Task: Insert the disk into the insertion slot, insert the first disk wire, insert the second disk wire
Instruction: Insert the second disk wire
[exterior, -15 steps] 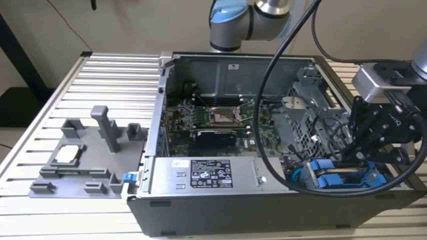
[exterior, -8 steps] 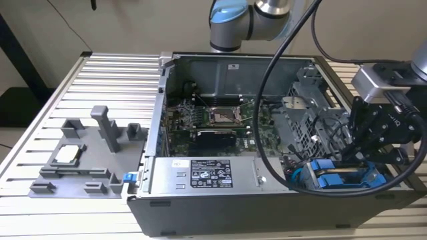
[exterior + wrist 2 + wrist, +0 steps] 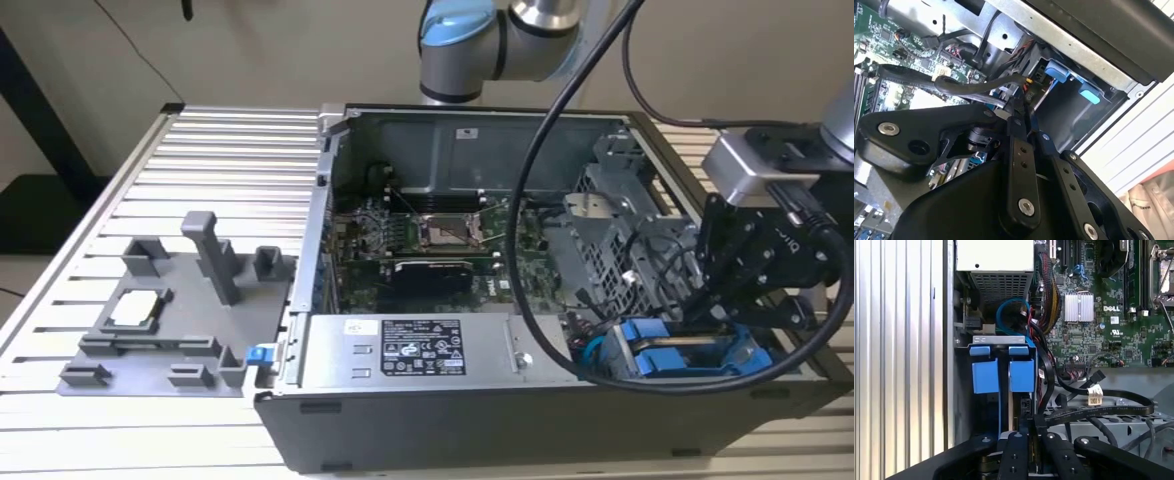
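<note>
Black claw [image 3: 1033,440] reaches down beside blue-framed disk [image 3: 1004,372] (fingers nearly together, pinching a thin connector).

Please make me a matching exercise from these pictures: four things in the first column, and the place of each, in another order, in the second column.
Things:
1. bright blue plastic disk carrier
2. large grey power-supply box with black-and-white label
3. square silver-framed processor socket
4. flat grey plastic fixture tray

Places, by the exterior view:
A. outside the open computer case, on the slatted metal table
B. on the green motherboard
C. inside the case, in its lower right corner
D. along the case's near wall, left of the blue part

Pairs: 1-C, 2-D, 3-B, 4-A
</note>
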Tool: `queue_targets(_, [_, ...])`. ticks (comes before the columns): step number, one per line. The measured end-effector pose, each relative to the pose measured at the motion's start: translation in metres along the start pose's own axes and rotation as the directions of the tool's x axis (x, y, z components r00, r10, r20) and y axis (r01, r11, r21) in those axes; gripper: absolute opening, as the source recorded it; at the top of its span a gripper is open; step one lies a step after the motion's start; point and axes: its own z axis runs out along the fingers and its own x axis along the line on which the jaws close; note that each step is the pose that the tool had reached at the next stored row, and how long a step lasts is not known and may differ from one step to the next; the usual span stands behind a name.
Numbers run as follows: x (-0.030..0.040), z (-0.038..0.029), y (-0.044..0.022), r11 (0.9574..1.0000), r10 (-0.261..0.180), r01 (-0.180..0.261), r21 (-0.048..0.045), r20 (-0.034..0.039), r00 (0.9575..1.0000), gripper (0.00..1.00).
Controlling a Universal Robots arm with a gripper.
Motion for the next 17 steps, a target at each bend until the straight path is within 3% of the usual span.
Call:
queue_targets(5, [-0.0002,-0.0032,0.0002,1.0000,0.000,0.000,-0.0011,0.0009,1.0000,0.16])
queue_targets(9, [-0.0007,-0.0150,0.0011,1.0000,0.000,0.000,-0.0014,0.0001,1.0000,0.16])
queue_targets(14, [-0.0008,-0.0181,0.0013,1.0000,0.000,0.000,-0.0014,-0.0002,1.0000,0.18])
queue_targets(17, [-0.0012,-0.0257,0.0021,1.0000,0.000,0.000,-0.0014,-0.0001,1.0000,0.24])
